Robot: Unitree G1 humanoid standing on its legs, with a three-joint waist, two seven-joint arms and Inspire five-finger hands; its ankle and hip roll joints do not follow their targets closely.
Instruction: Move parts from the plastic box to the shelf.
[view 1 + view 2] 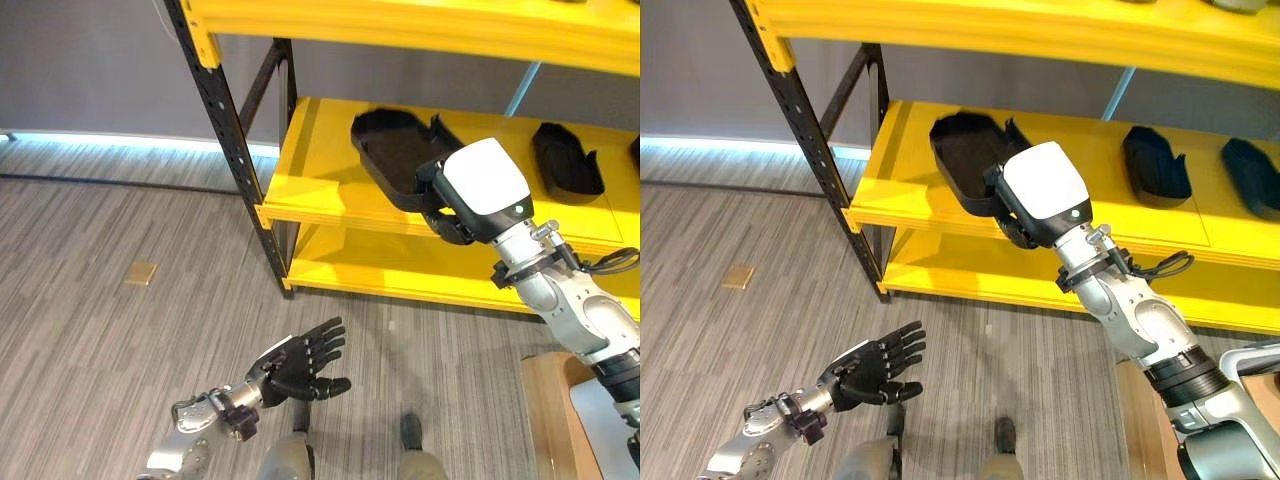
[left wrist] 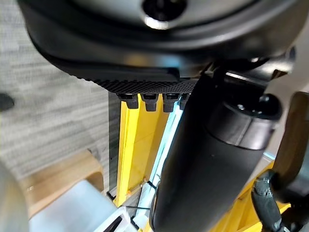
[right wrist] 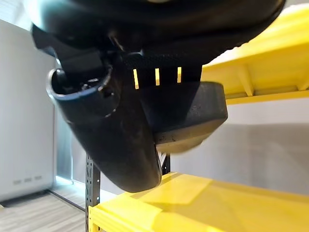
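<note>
Left eye view: right hand (image 1: 455, 205) is up at the middle level of the yellow shelf (image 1: 320, 190), at the front edge, on the near end of a black tray-shaped part (image 1: 392, 150). The part is held up above the shelf board and overhangs the front lip a bit. The white hand back hides the fingers here. A second black part (image 1: 566, 160) sits further to the robot's right on the same level, well apart from the first. Left hand (image 1: 300, 365) hangs low over the grey plank floor (image 1: 100, 330), palm facing inward, fingers spread and straight, holding nothing. Small tan square (image 1: 141, 272) lies on the floor to the left.

Right eye view: same layout. A third black part (image 1: 1250, 175) shows at the far right of the same shelf level. Corner of a wooden surface (image 1: 1137, 420) sits under the right arm.

Left wrist view: straight fingers (image 2: 145, 100) in a row, apart, nothing between them and the thumb. Yellow shelf frame lies past them.

Right wrist view: thumb and fingers (image 3: 157, 75) are clamped on the black part, thumb under its rim, with the part's end sticking out past the hand, above the yellow shelf board.
</note>
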